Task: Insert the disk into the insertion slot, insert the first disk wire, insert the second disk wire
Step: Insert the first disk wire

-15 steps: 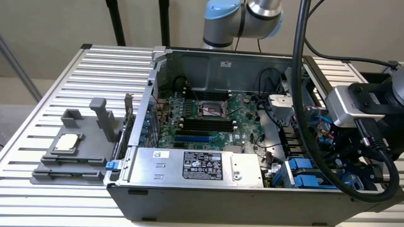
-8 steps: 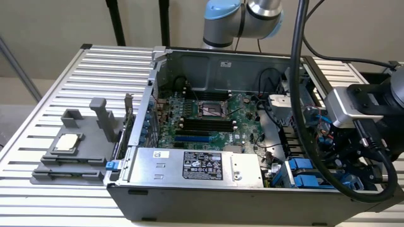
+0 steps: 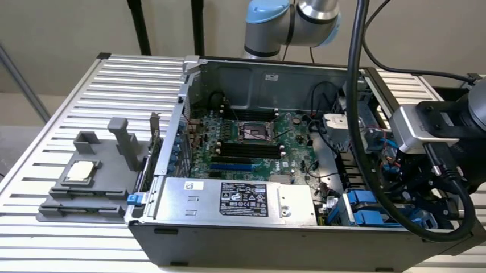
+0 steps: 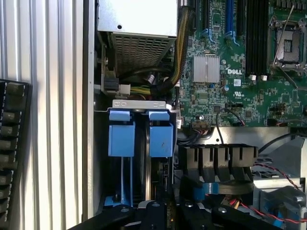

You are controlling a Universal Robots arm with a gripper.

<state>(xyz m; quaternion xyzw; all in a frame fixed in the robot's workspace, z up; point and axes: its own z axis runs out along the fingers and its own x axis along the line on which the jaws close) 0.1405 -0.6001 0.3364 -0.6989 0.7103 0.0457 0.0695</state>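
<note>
I am looking at the insertion slot [image 3: 365, 207], the metal cage with blue plastic parts at about 4 o'clock inside the open computer case [image 3: 304, 247] in the exterior view. From the wrist view I see the cage's grey metal edge [image 4: 139, 103], with two blue plastic tabs [image 4: 121, 139] side by side just behind it and a narrow dark gap between them. I cannot tell whether the disk sits behind either tab, since only the blue fronts and dark rails show.

The tool [image 4: 158, 215] hangs right over this cage, its black body close to the blue rails. It is almost closed, but I cannot tell whether it holds anything.

Beside the cage lies the green circuit board [image 3: 251, 142], with a small silver cooling block [image 4: 206, 68] near the cage's corner and a black ribbed cover [image 4: 218, 158] next to the right tab. The silver box with a black label [image 3: 235, 199] sits along the case's 6 o'clock wall, a short gap away from the cage.

The arm [image 3: 292, 23] enters at 12 o'clock, and a thick black cable [image 3: 357, 85] loops down to the wrist at 3 o'clock.

The case stands on the slatted desk [image 3: 61, 102]. At 9 o'clock, well apart from the case's inside, a grey holder [image 3: 83, 193] carries a small square chip [image 3: 79, 170].
</note>
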